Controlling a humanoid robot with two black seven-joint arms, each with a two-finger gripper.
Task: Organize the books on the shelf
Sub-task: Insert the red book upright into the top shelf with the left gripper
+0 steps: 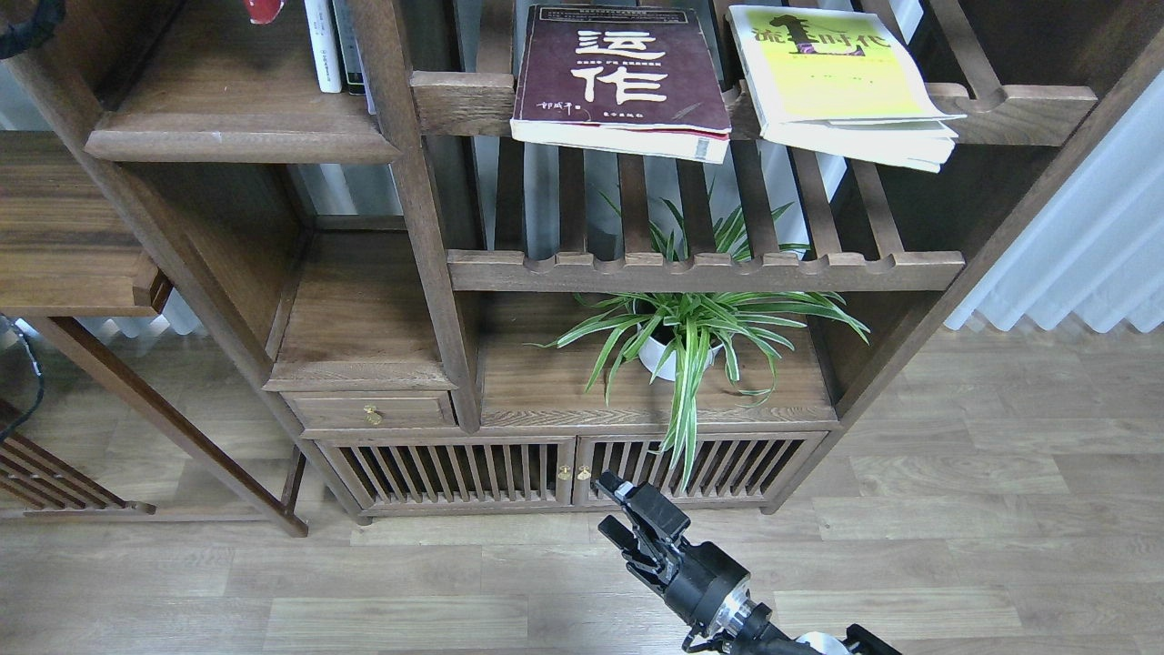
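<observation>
The thick dark maroon book (623,77) with large white characters lies flat on the upper slatted shelf, overhanging its front rail. The yellow-and-white book (837,77) lies flat to its right. Only a small corner of the bright red book (264,9) shows at the top edge, above the solid dark-brown shelf (236,136). A dark part of my left arm (23,14) shows in the top left corner; its gripper is out of view. My right gripper (623,514) is low over the floor in front of the cabinet doors, open and empty.
Thin white- and dark-spined books (332,45) stand at the right end of the solid shelf. A spider plant in a white pot (677,341) sits below the lower slatted shelf (705,270). A brass-knobbed drawer (368,411) is lower left. White curtain (1082,255) hangs at right.
</observation>
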